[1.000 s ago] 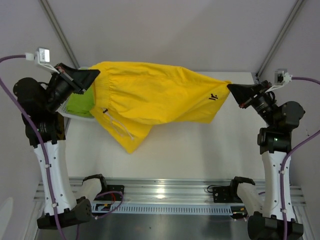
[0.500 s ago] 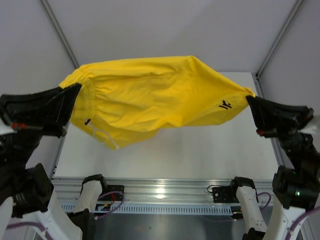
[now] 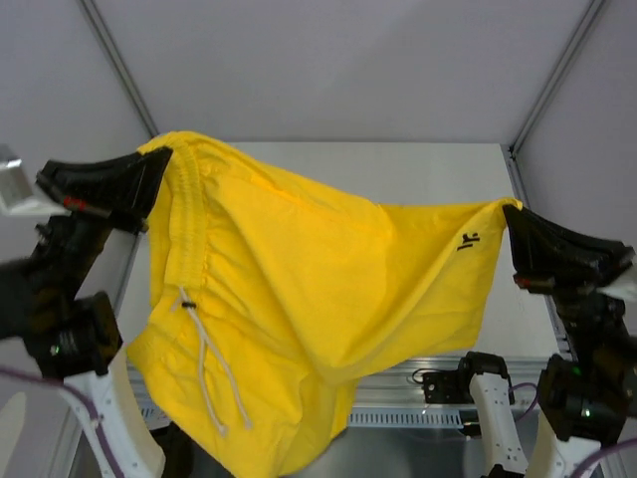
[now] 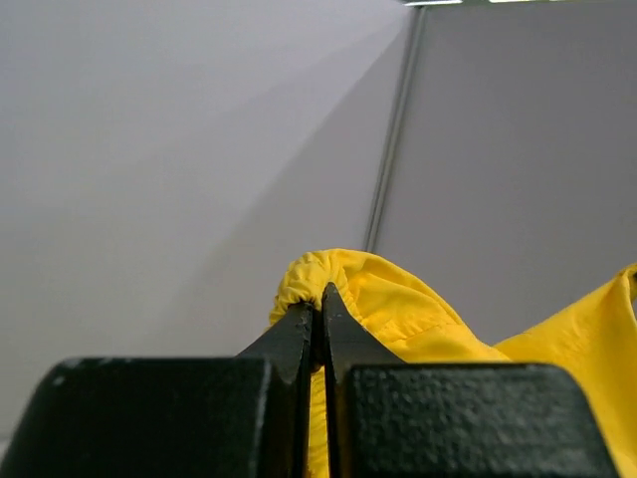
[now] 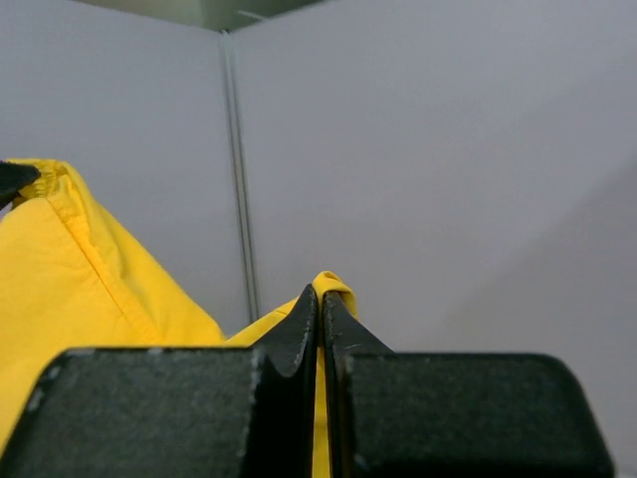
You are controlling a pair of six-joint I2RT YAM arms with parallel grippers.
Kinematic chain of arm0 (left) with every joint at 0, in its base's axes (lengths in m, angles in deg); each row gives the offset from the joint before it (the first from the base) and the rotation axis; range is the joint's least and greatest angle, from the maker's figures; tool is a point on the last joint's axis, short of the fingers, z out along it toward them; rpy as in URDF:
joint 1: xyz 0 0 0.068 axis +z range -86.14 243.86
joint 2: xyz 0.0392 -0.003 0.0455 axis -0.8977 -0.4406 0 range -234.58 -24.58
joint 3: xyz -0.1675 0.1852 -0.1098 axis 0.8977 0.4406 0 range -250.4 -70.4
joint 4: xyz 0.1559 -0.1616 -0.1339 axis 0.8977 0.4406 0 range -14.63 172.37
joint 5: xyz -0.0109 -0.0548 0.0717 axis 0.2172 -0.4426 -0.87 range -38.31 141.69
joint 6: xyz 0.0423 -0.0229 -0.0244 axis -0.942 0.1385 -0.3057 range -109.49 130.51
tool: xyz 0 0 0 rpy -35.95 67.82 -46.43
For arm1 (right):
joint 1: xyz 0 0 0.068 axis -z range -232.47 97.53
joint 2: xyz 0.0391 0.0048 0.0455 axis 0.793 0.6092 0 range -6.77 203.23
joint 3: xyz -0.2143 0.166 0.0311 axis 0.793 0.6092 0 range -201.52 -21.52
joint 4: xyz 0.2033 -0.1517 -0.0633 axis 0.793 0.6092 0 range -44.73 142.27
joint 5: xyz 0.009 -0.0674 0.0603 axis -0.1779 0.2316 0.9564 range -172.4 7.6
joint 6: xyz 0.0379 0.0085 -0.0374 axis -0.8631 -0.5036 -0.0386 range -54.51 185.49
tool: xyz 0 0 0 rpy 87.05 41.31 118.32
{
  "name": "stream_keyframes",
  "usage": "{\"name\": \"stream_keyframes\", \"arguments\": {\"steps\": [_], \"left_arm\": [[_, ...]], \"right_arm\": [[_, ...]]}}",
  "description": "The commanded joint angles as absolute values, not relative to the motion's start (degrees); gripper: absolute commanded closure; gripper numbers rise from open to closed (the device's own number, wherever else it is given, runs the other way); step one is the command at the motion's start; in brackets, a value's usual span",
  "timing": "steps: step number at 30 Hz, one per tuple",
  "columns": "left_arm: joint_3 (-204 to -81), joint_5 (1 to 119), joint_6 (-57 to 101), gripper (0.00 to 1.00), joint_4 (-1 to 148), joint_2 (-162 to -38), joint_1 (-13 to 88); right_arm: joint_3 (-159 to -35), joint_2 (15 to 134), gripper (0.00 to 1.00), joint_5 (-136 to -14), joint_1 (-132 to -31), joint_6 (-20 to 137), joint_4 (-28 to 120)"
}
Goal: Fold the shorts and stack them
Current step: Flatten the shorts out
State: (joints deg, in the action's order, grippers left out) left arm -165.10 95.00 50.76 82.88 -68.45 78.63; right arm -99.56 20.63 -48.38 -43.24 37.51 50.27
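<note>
Above the white table (image 3: 398, 169), clear of it: yellow shorts (image 3: 328, 299), strung in the air from far left to right, the belly sagging toward the near rail (image 3: 388, 413) and hiding much of the surface. Likely to land bunched, or half off the near edge, if lowered without first drawing taut and carrying toward the far side.

Left gripper (image 3: 157, 164) clamped hard on the gathered waistband (image 3: 184, 234) at far left; right gripper (image 3: 510, 214) clamped hard on a corner at the right. From both wrist views, only a thin lip of cloth nipped between the fingers, so apt to slide out under a sharp tug or quick swing, dropping one side.

White drawstring (image 3: 214, 368) dangling loose at near left: could catch on the rail or get trapped inside a fold.

Small dark label (image 3: 468, 239) just beside the right grip. No sight of the second pair here.
</note>
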Motion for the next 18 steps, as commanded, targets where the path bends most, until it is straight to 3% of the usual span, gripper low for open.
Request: {"name": "stream_keyframes", "arguments": {"steps": [1,4,9,13,18], "left_arm": [[-156.2,90.9,53.4,1.00,76.2,-76.0,79.3],[-149.8,89.3,52.8,1.00,70.5,-81.0,78.1],[-141.2,74.7,44.4,1.00,67.7,-87.5,64.9],[-134.9,70.2,41.4,1.00,63.0,-97.7,58.2],[-137.6,69.5,40.4,1.00,58.4,-112.7,57.0]], "right_arm": [[-93.7,27.1,1.00,-51.1,-43.2,33.9,50.5],[-90.1,32.4,1.00,-51.2,-43.2,32.5,49.3],[-74.5,36.4,1.00,-54.6,-43.3,27.5,38.5],[-66.7,43.6,1.00,-57.9,-44.3,25.9,31.3],[-63.8,55.4,1.00,-62.0,-46.0,25.9,21.2]]}}
